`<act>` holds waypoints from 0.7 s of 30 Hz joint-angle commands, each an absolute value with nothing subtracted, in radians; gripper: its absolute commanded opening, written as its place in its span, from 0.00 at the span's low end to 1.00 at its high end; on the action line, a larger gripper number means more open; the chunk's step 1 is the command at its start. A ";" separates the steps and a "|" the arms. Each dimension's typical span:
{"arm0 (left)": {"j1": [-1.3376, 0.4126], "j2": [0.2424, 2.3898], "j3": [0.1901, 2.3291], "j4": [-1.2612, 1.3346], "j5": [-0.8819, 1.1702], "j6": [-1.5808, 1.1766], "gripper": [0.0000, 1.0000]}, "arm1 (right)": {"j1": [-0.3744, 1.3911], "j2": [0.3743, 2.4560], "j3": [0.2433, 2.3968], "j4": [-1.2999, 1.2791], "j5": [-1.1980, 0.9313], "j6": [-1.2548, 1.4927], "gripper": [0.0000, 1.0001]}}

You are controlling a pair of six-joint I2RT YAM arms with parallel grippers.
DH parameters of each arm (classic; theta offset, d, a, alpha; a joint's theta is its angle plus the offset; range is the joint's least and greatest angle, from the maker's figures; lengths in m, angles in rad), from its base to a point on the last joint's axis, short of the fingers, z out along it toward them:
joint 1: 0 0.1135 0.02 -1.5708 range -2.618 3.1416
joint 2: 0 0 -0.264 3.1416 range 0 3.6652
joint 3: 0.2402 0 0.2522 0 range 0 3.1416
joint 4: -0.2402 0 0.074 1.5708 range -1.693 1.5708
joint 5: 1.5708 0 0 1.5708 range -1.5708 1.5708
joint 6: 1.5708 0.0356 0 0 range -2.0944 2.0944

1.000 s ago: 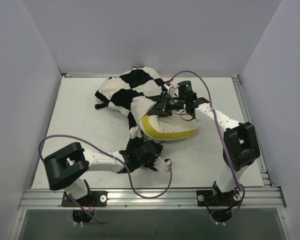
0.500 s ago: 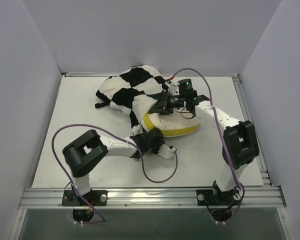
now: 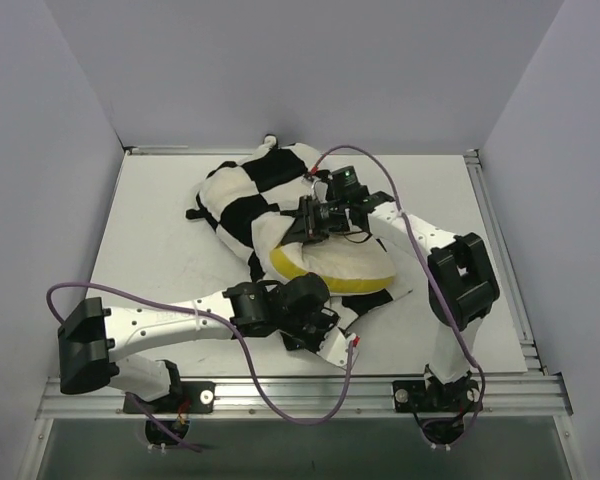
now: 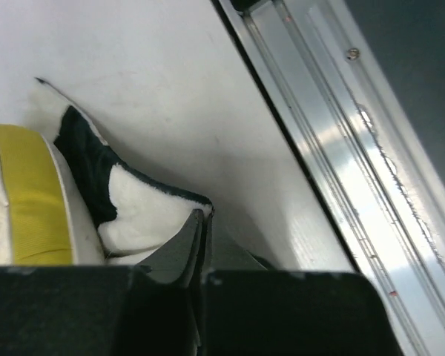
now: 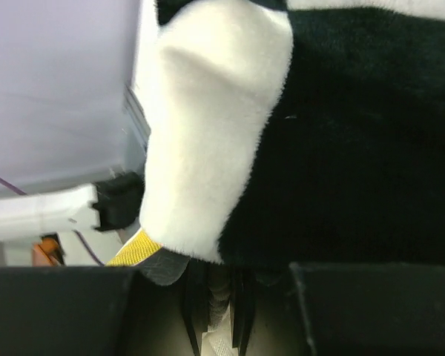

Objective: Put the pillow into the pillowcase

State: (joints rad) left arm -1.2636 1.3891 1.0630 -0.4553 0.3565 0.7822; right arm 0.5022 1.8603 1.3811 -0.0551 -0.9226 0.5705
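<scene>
The black-and-white checkered pillowcase (image 3: 245,190) lies bunched at the back middle of the table. The cream pillow (image 3: 340,262) sticks out of its mouth, yellow side edge toward the front left. My right gripper (image 3: 302,225) is shut on the upper lip of the pillowcase (image 5: 341,148) above the pillow; fabric sits between its fingers (image 5: 233,297). My left gripper (image 3: 342,312) is raised in front of the pillow. Its tips (image 4: 199,222) are shut on the lower corner of the pillowcase (image 4: 144,215), beside the pillow's yellow band (image 4: 30,193).
The white table (image 3: 160,240) has grey walls on three sides. An aluminium rail (image 3: 300,390) runs along the near edge, close to my left gripper (image 4: 341,133). Purple cables (image 3: 180,300) loop over the table from both arms.
My left gripper went from open to shut at the pillowcase's lower corner, and its arm swung out to the left. The right gripper, the pillowcase and the pillow shifted left.
</scene>
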 commanded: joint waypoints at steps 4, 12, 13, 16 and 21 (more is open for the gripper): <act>-1.280 1.346 1.071 -0.468 0.557 0.629 0.33 | 0.580 1.953 1.227 -0.074 -0.773 0.379 0.00; -1.038 1.048 1.029 -0.515 0.589 0.341 0.65 | 0.551 1.698 1.264 -0.245 -0.939 0.347 0.55; -1.008 1.036 1.028 -0.544 0.583 0.330 0.65 | 0.534 1.633 1.272 -0.276 -0.968 0.313 0.57; -0.914 1.022 1.032 -0.572 0.568 0.293 0.66 | 0.401 1.530 1.272 -0.370 -1.074 0.279 0.59; -0.897 1.216 1.120 -0.531 0.404 0.291 0.73 | 0.172 1.517 1.276 -0.597 -0.848 0.099 0.54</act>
